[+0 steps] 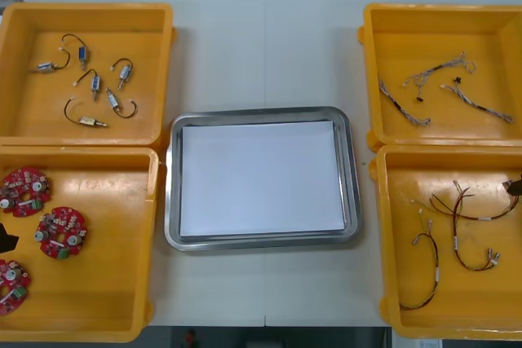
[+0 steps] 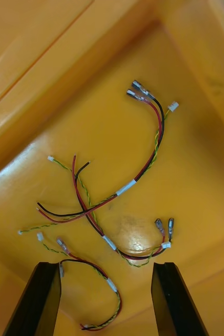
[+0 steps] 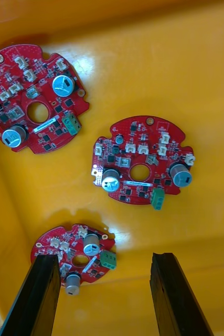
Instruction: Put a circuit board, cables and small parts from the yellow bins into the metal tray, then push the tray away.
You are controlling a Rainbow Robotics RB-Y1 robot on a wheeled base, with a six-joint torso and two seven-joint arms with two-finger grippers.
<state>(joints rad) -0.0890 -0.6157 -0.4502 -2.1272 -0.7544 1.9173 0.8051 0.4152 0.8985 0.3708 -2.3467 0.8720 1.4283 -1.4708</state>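
Lower left, the left gripper [image 3: 104, 260], fingers [image 3: 35, 294] wide and empty, hung over circuit boards [image 3: 138, 152]; a pinch might crush components. The metal tray [image 1: 261, 241] lay centre, unfilled. Lower right, the right gripper [image 2: 106, 265], equally open and empty, risked lifting crossed cables [image 2: 125, 188] together.

Front cam: overhead, steeply down on the worktop [image 1: 265, 38], metal tray [image 1: 172, 185] mid-frame, yellow bins [image 1: 33, 112] either side. Right wrist cam: close, looking past the right pincer [image 2: 106, 265] into the near right bin [image 1: 489, 299] w/ red and yellow cables [image 2: 125, 187]. Left wrist cam: equally close, past the left pincer [image 3: 105, 257], over the near left bin's [image 1: 106, 283] circuit boards [image 3: 143, 136]. Both bins also show in the front view.
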